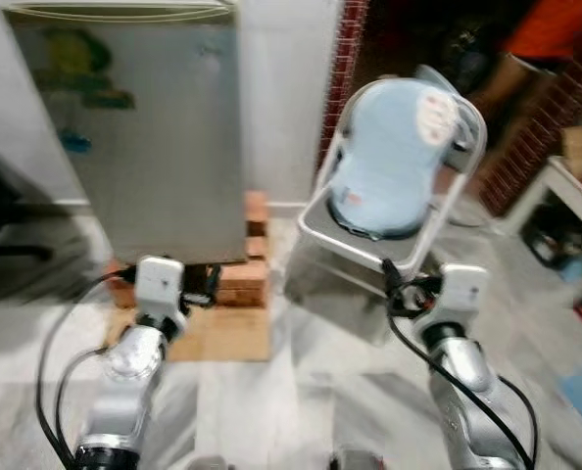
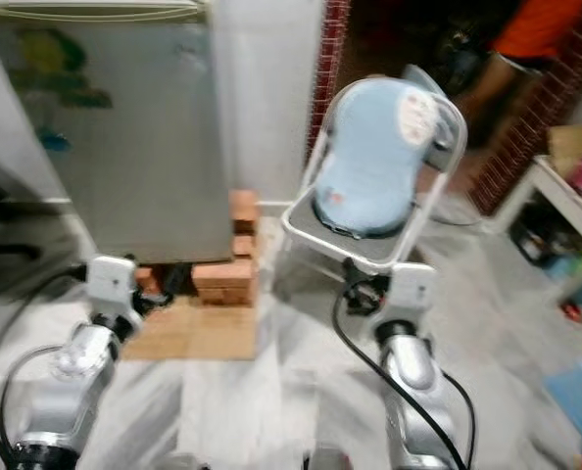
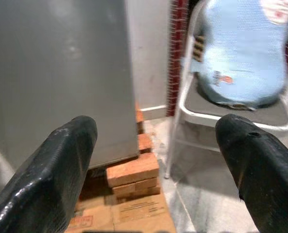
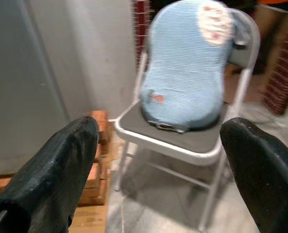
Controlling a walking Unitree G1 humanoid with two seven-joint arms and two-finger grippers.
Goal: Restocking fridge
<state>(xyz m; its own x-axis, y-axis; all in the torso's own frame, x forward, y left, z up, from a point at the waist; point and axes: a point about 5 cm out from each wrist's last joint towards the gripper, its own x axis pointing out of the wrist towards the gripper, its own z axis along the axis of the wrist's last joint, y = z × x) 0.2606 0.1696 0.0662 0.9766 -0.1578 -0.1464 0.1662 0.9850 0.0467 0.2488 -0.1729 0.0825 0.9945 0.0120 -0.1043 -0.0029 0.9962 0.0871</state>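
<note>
One grey fridge [image 1: 144, 137] stands shut, with coloured stickers on its door, too blurred to count. Several bricks [image 1: 244, 279] are stacked under its corner; the exact number I cannot tell. One flattened cardboard sheet [image 1: 222, 338] lies on the floor beneath them. One folding chair [image 1: 369, 245] holds one pale blue cushion [image 1: 389, 162]. One person [image 1: 546, 39] in an orange top stands behind it. Two silver arms reach forward, with one left gripper [image 3: 156, 160] and one right gripper [image 4: 158, 160], two black fingers each, spread apart. One white table [image 1: 575, 191] sits at the right.
</note>
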